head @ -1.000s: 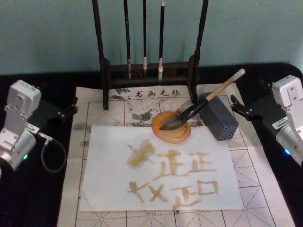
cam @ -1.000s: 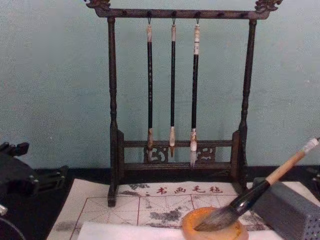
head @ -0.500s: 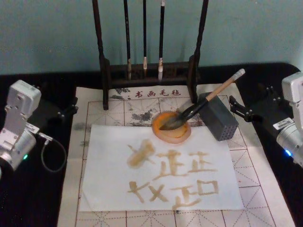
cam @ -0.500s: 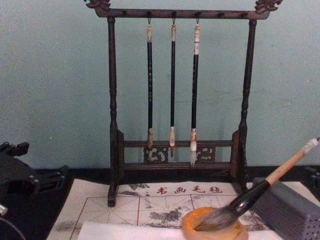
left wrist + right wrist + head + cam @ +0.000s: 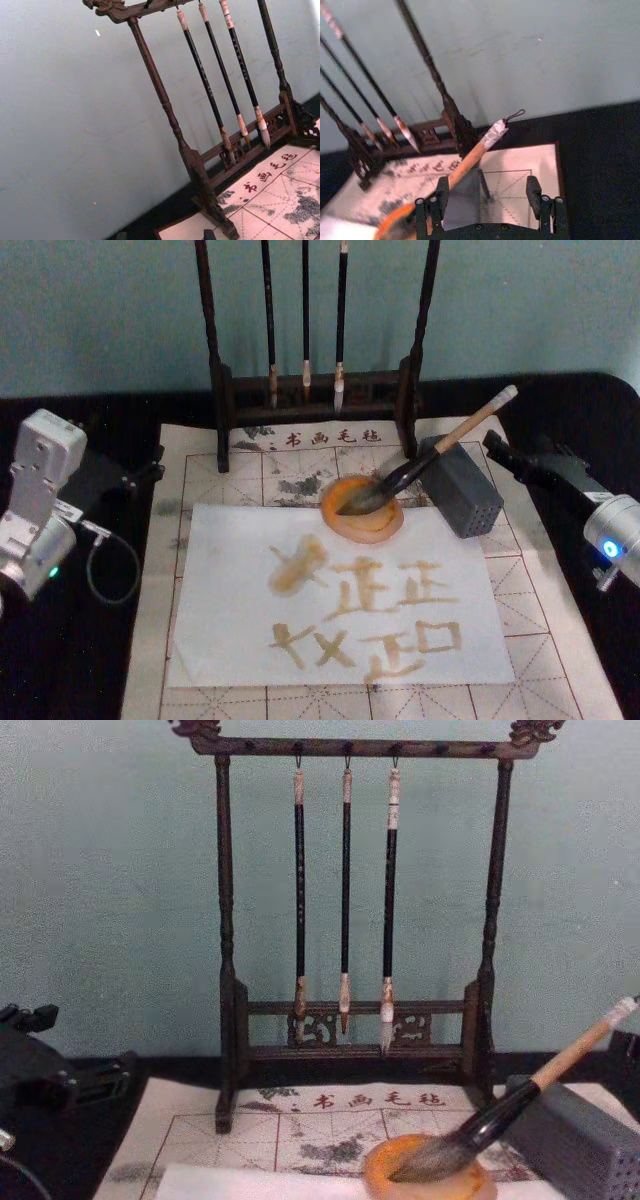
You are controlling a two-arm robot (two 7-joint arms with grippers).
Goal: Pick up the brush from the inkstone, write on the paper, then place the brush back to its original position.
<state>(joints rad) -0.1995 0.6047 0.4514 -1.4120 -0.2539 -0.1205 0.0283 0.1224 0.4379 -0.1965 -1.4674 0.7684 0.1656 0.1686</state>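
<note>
The brush (image 5: pixel 440 447) lies slanted, its grey-brown bristles in the round orange inkstone (image 5: pixel 362 525) and its wooden handle propped on a grey block (image 5: pixel 462 490); its white cap points back right. The white paper (image 5: pixel 230 570) lies in front of the inkstone and bears several brownish characters. My right gripper (image 5: pixel 520 453) hovers open just right of the handle's end, not touching it. In the right wrist view the open right gripper (image 5: pixel 487 192) has the brush handle (image 5: pixel 470 157) a little beyond its fingers. My left gripper (image 5: pixel 145 468) rests open at the mat's left edge.
A dark wooden rack (image 5: pixel 315 390) with three slim hanging brushes (image 5: pixel 345 890) stands behind the inkstone. A cream felt mat (image 5: pixel 560 640) with red grid lines lies under everything, on a black tabletop. The perforated grey block (image 5: pixel 580 1140) sits right of the inkstone (image 5: pixel 425 1182).
My right arm has turned and reached in toward the brush handle's end. The brush, inkstone, paper and left arm have not moved.
</note>
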